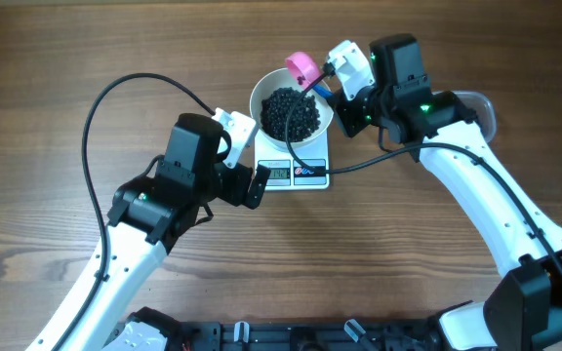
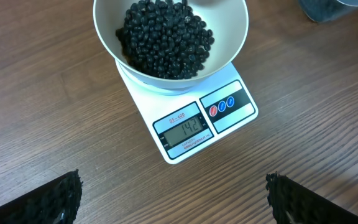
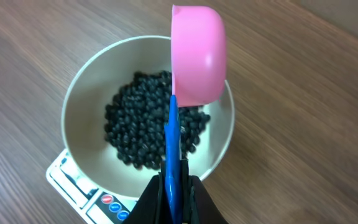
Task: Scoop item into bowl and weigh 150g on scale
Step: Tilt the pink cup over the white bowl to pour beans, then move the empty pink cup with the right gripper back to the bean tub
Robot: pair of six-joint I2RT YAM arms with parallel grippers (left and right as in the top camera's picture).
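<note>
**Holding the pink scoop [image 3: 197,56] over the bowl [image 3: 73,112]**

My right tool [image 3: 173,202] is clamped on the scoop's blue handle [image 3: 171,143], with its fingers pressed together on either side of the thin strip. The handle runs straight out from the tool. The pink cup at its end hangs over the far rim of the white bowl, turned so that I see its rounded back. I cannot tell what is inside it.

The bowl stands on the white scale [image 2: 157,102] and covers most of its platform, so only the front strip shows. The black pellets [image 2: 166,40] lie in a loose heap in the bottom of the bowl, with bare white wall above them all round. On the scale's front the grey display [image 2: 185,129] reads 142. The red and blue buttons [image 2: 222,105] sit just beside it.

My left tool [image 2: 179,208] stands wide apart and holds nothing. Its two black ridged fingertips [image 2: 55,199] show at the lower corners of the left wrist view, with bare wooden desk [image 2: 42,93] between them. It hovers near the display end of the scale, apart from both scale and bowl. The edge of a translucent container [image 2: 334,9] shows in the top right corner of that view, well apart from the scale.
</note>
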